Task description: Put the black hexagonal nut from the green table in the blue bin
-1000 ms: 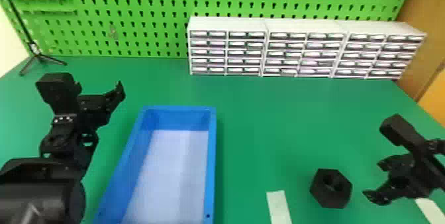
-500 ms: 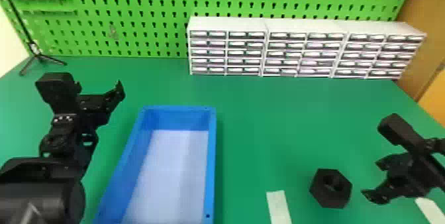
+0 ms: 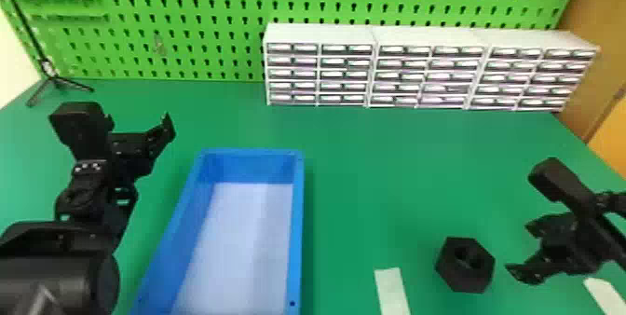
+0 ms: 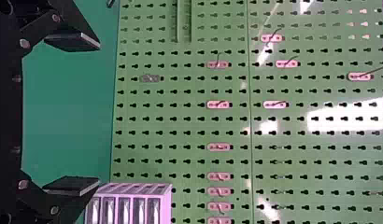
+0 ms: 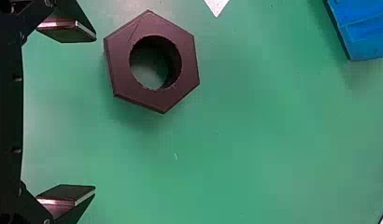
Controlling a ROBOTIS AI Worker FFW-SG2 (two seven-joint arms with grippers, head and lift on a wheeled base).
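My right gripper (image 3: 517,249) is at the right of the head view, just right of the black hexagonal nut (image 3: 465,265), which rests on the green table (image 3: 372,188). In the right wrist view the right gripper (image 5: 95,114) stands open, and the nut (image 5: 185,70) lies just beyond its fingertips, nearer one finger, untouched. The blue bin (image 3: 298,225) stands left of the nut, with its white floor bare. My left gripper (image 3: 160,125) is parked left of the bin; in the left wrist view the left gripper (image 4: 98,114) is open with nothing between its fingers.
White drawer units (image 3: 321,74) line the back of the table before a green pegboard (image 3: 186,25). A thin black tripod (image 3: 56,78) stands at the back left. White strips (image 3: 392,291) lie on the table near the nut, one on each side.
The right gripper has shifted very slightly left, toward the nut. The left arm, the nut and the bin have kept their places.
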